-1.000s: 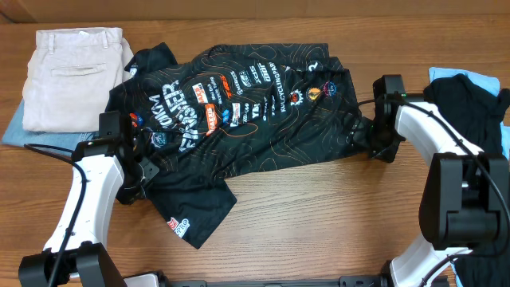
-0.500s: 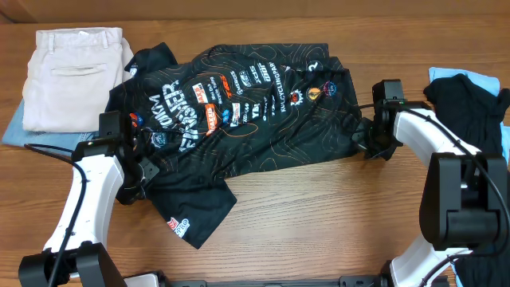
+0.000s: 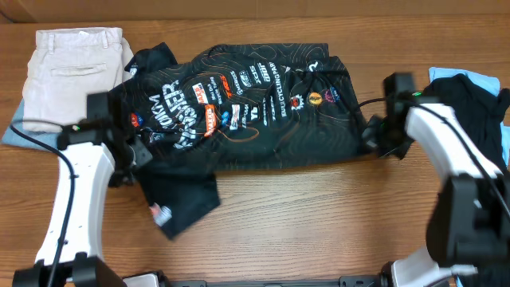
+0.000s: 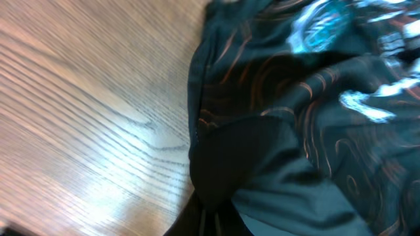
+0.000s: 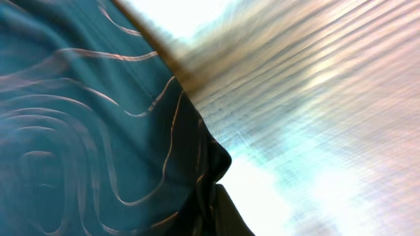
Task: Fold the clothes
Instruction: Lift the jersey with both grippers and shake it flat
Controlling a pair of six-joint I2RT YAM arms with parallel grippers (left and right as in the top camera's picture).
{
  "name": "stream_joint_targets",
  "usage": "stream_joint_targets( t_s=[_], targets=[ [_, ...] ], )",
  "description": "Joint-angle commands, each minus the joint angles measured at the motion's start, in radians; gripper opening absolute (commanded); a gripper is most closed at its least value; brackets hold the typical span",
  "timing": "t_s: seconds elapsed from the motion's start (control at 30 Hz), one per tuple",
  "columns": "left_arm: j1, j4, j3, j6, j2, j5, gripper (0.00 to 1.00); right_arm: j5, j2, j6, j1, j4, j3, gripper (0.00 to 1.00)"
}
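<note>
Gripping the black shirt (image 3: 255, 104) at two points, my left fingers (image 3: 137, 159) are closed on its near-left edge beside the sleeve, and my right fingers (image 3: 374, 139) are closed on its right edge. The shirt lies spread across the far middle of the desk (image 3: 319, 223), logos up, one sleeve trailing near-left. Beige trousers (image 3: 72, 72) lie folded at far left.

- Brown wood-grain table (image 3: 319, 215) fills the overhead view.
- Folded beige trousers (image 3: 68, 76) at its far-left corner, over pale blue cloth (image 3: 16, 127).
- Bright glare on wood, right wrist view.
</note>
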Motion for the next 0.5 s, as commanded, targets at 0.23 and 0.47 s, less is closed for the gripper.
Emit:
stream_joint_targets(
  t_s=[0.23, 0.47],
  targets=[
    [0.006, -0.217, 0.57, 0.159, -0.127, 0.03, 0.04, 0.034, -0.486, -0.086, -0.102, -0.257, 0.333, 0.04],
    [0.006, -0.367, 0.923, 0.183, -0.164, 0.034, 0.04, 0.051, -0.663, -0.105, -0.102, -0.34, 0.529, 0.04]
  ],
)
